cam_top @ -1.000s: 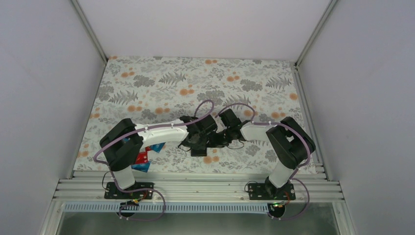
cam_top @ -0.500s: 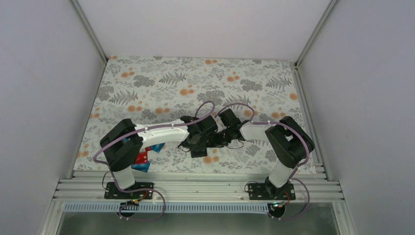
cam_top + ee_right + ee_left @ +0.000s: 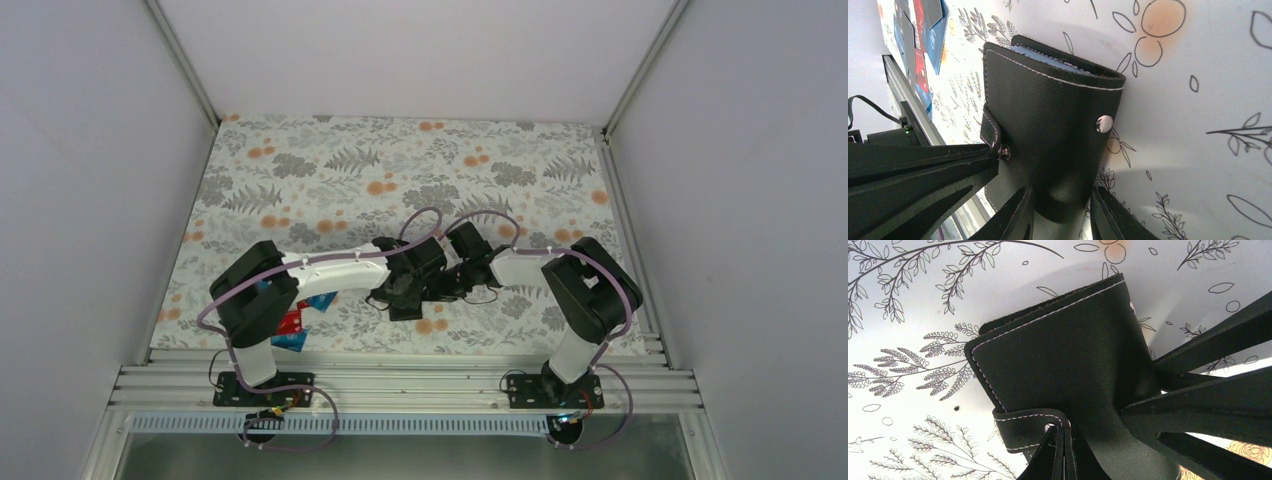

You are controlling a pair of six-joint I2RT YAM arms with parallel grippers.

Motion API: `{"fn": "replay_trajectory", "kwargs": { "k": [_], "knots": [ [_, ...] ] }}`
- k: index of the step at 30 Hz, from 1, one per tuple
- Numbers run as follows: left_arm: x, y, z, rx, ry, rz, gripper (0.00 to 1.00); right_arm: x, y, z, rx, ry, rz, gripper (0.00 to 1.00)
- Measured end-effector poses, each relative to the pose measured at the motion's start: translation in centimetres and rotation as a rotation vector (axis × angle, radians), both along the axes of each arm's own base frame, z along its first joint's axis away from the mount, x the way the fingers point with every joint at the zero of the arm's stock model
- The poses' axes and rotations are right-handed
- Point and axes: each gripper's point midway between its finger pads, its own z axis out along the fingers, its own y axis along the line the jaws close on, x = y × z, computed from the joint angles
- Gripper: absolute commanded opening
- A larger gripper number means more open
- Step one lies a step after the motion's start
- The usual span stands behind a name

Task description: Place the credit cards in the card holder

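The card holder [image 3: 1058,355], a black folding wallet with white stitching, lies on the floral cloth between both grippers [image 3: 405,312]. My left gripper [image 3: 1064,432] is shut on its closing strap [image 3: 1023,432], and in the right wrist view its fingers [image 3: 923,165] pinch that strap by the snap. My right gripper [image 3: 1060,200] is shut on the card holder [image 3: 1048,115], one finger on each side of its near end. A grey-blue lining [image 3: 1048,56] shows at the far edge. The credit cards [image 3: 292,325], red and blue, lie near the left arm's base and show again in the right wrist view [image 3: 928,30].
A metal snap stud [image 3: 1104,123] sits on the holder's front. The aluminium rail [image 3: 400,380] runs along the table's near edge. White walls [image 3: 100,200] enclose the floral cloth [image 3: 400,160] on three sides.
The left arm's elbow has shifted slightly to the right. Both grippers and the card holder stay where they were.
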Motion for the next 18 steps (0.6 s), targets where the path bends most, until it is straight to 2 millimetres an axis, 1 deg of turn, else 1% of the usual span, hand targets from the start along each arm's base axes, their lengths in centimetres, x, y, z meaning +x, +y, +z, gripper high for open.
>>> {"fn": "replay_trajectory", "kwargs": {
  "k": [18],
  "knots": [
    [0.04, -0.44, -0.24, 0.002, 0.014, -0.01, 0.02, -0.01, 0.01, 0.0, 0.001, 0.001, 0.001, 0.32]
  ]
}}
